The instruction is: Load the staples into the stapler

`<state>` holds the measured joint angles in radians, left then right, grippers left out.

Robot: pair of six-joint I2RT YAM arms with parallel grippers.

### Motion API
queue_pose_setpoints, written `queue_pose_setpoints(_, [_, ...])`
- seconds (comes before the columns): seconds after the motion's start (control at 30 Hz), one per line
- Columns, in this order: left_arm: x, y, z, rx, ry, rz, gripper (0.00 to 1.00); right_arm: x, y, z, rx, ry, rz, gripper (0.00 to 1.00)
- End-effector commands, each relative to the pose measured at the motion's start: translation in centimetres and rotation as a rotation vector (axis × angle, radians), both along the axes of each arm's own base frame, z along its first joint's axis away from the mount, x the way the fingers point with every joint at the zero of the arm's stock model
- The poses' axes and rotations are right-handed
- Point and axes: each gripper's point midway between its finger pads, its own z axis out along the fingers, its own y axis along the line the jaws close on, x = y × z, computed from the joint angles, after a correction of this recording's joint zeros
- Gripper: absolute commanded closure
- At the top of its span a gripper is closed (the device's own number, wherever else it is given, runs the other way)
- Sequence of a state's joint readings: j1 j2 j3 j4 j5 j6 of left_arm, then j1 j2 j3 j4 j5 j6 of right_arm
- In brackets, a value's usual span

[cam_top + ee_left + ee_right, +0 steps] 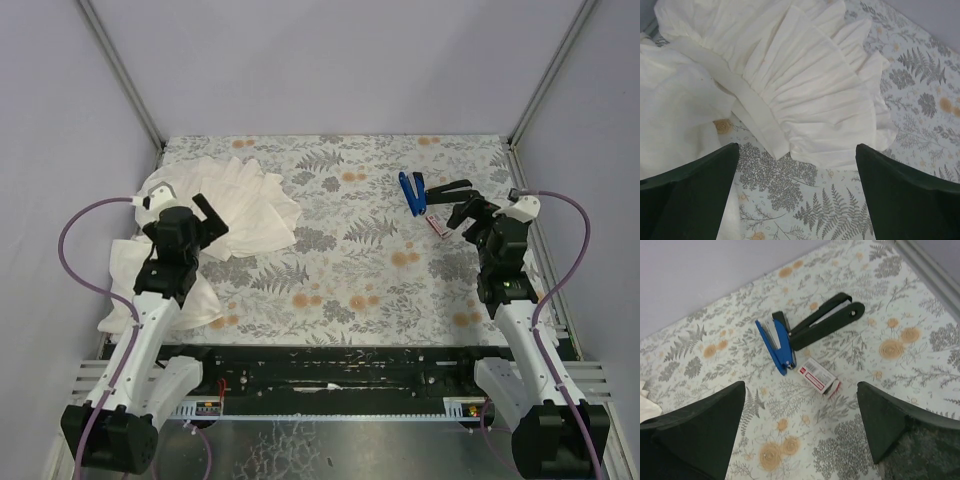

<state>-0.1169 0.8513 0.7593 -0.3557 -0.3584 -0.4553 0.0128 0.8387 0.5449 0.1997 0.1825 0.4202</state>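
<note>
Two-fingered left gripper [796, 147] held wide far from stapler [777, 342], right gripper [800, 385] held wide near it, staples box [818, 376] laid beside it, contents unseen

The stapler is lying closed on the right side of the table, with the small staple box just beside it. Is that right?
Not quite. The stapler is not closed: it is hinged open, with its blue top and black base splayed apart in a V, as the right wrist view shows. The rest holds: it lies on the right side of the table, with the small staple box just beside it.
</note>
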Motion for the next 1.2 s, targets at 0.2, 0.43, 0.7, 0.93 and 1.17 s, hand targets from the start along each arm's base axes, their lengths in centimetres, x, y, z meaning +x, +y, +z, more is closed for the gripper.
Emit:
queue_pose_setpoints(0.2, [0.3,-2.6,0.1,-0.048,-0.005,-0.144,0.00,-1.2,-0.1,-0.9,0.022,0.136,-0.019,0.01])
queue_pose_setpoints(0.43, [-0.4,-1.8,-1.1,-0.010,-0.011,-0.125,0.00,-0.8,0.0,-0.7,0.012,0.205,-0.007,0.01])
queue_pose_setpoints(0.7, [-0.5,-1.6,-0.6,0.008,-0.027,-0.127,0.00,1.0,-1.8,-4.1,-0.069,0.418,-0.082,0.02])
queue_pose_setpoints(0.93, [-0.3,-2.8,-0.5,-0.020,-0.022,-0.188,0.00,3.9,2.1,-8.0,-0.059,0.631,0.201,0.12])
queue_pose_setpoints(1.17, [-0.1,-4.5,-1.4,-0.054,0.020,-0.277,0.00,5.3,3.9,-11.8,-0.094,0.767,0.402,0.17])
